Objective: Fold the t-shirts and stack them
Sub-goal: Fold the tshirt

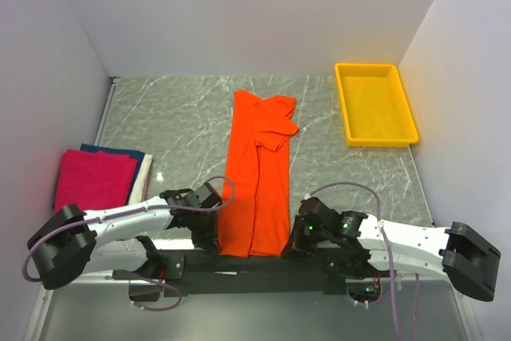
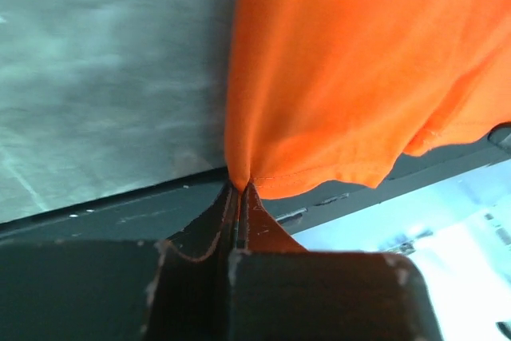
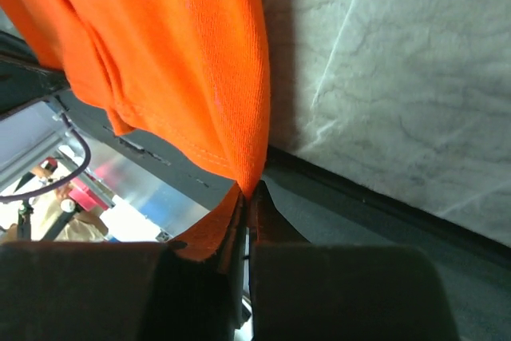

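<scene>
2 hem corners of the orange t-shirt [image 1: 257, 173] are clamped in my left fingers [image 2: 204, 237] and right fingers [image 3: 279, 233]; it stretches straight away.

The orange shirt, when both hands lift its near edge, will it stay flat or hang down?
It will probably sag: the orange shirt bunches into folds where the left hand and right hand pinch it. It looks thin and light, so likely easy to lift. Its middle may droop.
</scene>
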Available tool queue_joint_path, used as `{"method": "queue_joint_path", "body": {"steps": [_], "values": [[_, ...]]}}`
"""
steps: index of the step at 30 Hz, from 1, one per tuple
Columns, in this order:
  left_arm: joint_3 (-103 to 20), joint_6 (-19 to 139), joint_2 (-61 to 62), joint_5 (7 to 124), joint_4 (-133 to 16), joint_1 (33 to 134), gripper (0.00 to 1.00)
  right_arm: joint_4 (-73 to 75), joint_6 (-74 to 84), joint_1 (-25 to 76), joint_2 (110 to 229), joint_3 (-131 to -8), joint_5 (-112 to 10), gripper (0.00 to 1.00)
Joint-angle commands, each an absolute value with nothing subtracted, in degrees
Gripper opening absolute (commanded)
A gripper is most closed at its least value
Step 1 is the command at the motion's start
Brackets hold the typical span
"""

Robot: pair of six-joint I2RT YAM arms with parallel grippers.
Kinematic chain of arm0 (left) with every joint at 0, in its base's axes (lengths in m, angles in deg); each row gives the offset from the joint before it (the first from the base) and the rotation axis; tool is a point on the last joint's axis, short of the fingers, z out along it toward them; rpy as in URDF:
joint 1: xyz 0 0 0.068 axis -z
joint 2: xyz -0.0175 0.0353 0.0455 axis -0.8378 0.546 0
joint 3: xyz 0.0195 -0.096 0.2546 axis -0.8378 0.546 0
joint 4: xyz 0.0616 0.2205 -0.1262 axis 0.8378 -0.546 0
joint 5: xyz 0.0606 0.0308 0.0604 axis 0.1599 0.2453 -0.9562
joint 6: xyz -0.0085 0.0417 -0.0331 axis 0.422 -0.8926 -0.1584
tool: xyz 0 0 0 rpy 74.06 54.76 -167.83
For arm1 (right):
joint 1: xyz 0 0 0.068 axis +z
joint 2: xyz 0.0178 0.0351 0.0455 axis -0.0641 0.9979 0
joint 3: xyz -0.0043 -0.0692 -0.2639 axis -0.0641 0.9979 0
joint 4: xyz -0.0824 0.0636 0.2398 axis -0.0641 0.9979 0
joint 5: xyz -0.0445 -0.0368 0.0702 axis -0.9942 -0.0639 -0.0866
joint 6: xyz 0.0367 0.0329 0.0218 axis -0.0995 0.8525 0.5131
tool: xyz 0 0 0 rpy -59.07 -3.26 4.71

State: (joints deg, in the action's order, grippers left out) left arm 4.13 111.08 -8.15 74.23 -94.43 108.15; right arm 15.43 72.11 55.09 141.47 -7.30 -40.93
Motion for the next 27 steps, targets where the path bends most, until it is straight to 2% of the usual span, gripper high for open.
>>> {"method": "queue_joint_path", "body": {"steps": [1,7,12,13,16,23,27], "values": [[0.66,111.29,-7.43,73.15,-93.67,112.08,0.00,18.24,71.92,56.00,138.82,-7.34,-42.12,0.01],[-3.56,113.40,-6.90,72.18,-95.78,118.68,0.01,27.99,71.82,60.91,135.04,-11.99,-44.40,0.00],[-6.45,112.97,-8.75,69.73,-98.94,119.66,0.01,37.30,70.43,63.38,131.79,-17.61,-50.63,0.00],[-8.90,112.44,-7.79,67.80,-99.73,119.40,0.01,40.54,67.90,62.08,131.61,-20.76,-54.30,0.00],[-14.80,109.28,-4.20,65.42,-102.28,117.56,0.00,41.89,61.93,55.94,134.49,-24.99,-54.87,0.00],[-24.64,101.99,1.61,61.20,-100.01,107.81,0.00,38.91,50.22,44.42,143.46,-33.79,-58.29,0.00],[-30.71,100.39,6.27,59.70,-97.56,102.98,0.00,35.40,47.84,42.04,148.83,-38.53,-60.56,0.00]]}}
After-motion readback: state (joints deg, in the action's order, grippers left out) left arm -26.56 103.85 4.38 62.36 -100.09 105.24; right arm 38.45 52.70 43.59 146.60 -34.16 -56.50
